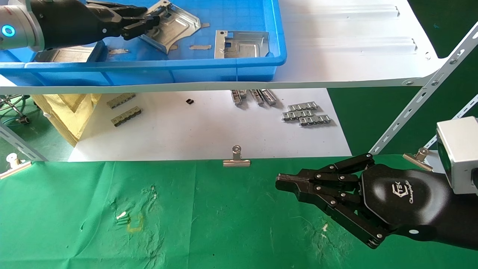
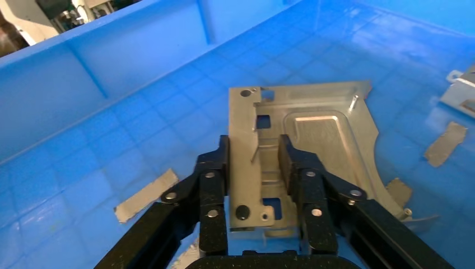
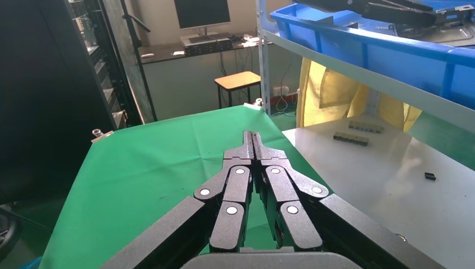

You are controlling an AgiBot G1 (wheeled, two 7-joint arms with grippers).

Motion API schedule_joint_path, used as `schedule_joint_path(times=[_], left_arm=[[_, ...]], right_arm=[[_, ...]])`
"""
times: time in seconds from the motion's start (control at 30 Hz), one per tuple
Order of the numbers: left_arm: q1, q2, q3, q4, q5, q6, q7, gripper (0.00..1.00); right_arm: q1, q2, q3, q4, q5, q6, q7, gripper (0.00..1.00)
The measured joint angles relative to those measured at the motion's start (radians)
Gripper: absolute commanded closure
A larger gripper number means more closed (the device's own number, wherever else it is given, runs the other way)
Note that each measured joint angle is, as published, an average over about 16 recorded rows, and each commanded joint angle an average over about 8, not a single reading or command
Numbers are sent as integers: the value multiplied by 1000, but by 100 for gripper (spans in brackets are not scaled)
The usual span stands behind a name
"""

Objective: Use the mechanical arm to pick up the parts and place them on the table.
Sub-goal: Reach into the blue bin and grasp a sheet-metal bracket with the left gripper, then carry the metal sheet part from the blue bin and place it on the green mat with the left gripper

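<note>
**Left gripper closes on a plate in the blue tray; right gripper idles over the green cloth**

Head view: the left gripper [image 1: 143, 23] reaches into the blue tray [image 1: 224, 63] on the white shelf [image 1: 354, 56] and is closing around the upturned flange of one part [image 1: 175, 26], which sits tilted. A second part [image 1: 242, 44] lies flat in the tray, apart from the first, and the edge of a third plate-like piece [image 1: 63, 55] shows under the arm (too hidden to be sure it is the same kind). Two small grey scraps lie on the tray floor between them. Below the shelf, the white board [image 1: 209, 130] carries three groups of ridged metal strips [image 1: 306, 114], and three binder clips [image 1: 236, 158] sit along the edge of the table [image 1: 186, 216]. The right gripper [image 1: 283, 183] hovers above the table with its fingers pressed together, holding nothing.

Left wrist view: the fingers [image 2: 213, 185] close in on the part's [image 2: 330, 134] raised flange from both sides, a detail the head view only hints at. A corner of the second part [image 2: 462, 92] shows at the frame's edge, and four flat grey scraps are visible here rather than two.

Right wrist view: the right gripper [image 3: 253, 137] is clenched tip to tip over the table [image 3: 157, 162], the blue tray's [image 3: 381, 47] wall is seen from outside, and the left gripper [image 3: 442, 17] shows far off above it.
</note>
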Motion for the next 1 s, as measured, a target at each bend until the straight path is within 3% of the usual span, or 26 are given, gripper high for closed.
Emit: schedule_joint_path(times=[0.3,0.53,0.8,1.0], left_arm=[[-10,-18,-23,-1,-34,75,26,100],[-12,-56,-52,-29,-81,246,77,100],[11,-124,-64,-102,-127,482,149,100],[85,-206,-29,-260,-193,570,168,100]], right_arm=[[0,0,0,0,0,0,0,100],[0,0,0,0,0,0,0,97],[0,0,0,0,0,0,0,2],[0,0,0,0,0,0,0,0]])
